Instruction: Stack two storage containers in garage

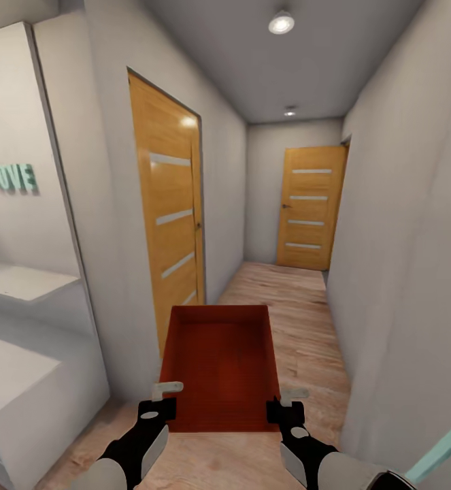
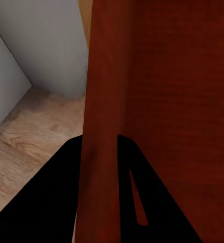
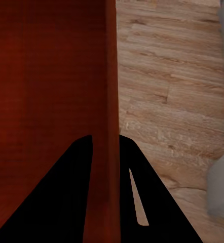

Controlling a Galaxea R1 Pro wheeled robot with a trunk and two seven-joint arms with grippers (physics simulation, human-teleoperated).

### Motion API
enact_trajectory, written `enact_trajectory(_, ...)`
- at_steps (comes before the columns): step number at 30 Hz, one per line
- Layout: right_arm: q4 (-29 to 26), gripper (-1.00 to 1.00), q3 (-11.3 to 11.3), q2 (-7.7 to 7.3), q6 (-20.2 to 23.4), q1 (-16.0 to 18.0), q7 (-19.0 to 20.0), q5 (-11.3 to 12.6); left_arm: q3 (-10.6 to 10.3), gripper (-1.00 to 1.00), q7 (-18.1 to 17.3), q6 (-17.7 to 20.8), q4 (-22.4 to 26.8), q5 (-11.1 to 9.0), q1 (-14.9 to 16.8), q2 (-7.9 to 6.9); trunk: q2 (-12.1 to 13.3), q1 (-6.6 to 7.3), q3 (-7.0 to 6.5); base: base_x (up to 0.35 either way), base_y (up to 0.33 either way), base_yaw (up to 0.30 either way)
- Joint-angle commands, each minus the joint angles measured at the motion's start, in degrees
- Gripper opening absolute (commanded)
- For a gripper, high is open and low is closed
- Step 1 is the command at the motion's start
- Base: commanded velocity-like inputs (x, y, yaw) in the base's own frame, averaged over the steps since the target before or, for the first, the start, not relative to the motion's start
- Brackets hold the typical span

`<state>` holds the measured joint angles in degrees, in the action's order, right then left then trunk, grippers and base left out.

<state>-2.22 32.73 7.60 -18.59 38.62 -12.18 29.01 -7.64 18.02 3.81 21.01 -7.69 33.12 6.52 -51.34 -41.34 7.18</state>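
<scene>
Your left gripper [image 1: 158, 400] and right gripper [image 1: 284, 403], arms extended low-center (hallway ahead), each clench a side wall of the storage container [image 1: 218, 364].

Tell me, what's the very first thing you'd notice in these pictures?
The orange-red storage container jumps out, carried low in the middle of the hallway with the left gripper and right gripper pinching its side walls. Two wooden doors stand out next, one door on the left wall and another door at the far end, above a light wood-plank floor.
</scene>
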Motion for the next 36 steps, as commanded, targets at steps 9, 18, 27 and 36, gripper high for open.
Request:
enact_trajectory(9,-0.34,-1.00,-2.57,-0.75,0.05,0.05,0.14,-1.67,-0.10,-1.00,0.35,0.40,0.09,-5.75,0.07,-2.04,-0.06,-0.04,0.08,0.326,0.147,-0.214)
enact_trajectory(18,-0.33,-1.00,-2.57,-0.75,0.05,0.05,0.14,-1.67,-0.10,-1.00,0.35,0.40,0.09,-5.75,0.07,-2.04,-0.06,-0.04,0.08,0.326,0.147,-0.220)
enact_trajectory(27,-0.33,-1.00,-2.56,-0.75,0.05,0.05,0.14,-1.67,-0.10,-1.00,0.35,0.41,0.09,-5.75,0.06,-2.04,-0.06,-0.04,0.08,0.326,0.147,-0.220)
enact_trajectory(36,-0.33,-1.00,-2.55,-0.75,0.05,0.05,0.14,-1.67,-0.10,-1.00,0.35,0.39,0.09,-5.75,0.05,-2.04,-0.06,-0.04,0.08,0.326,0.147,-0.220)
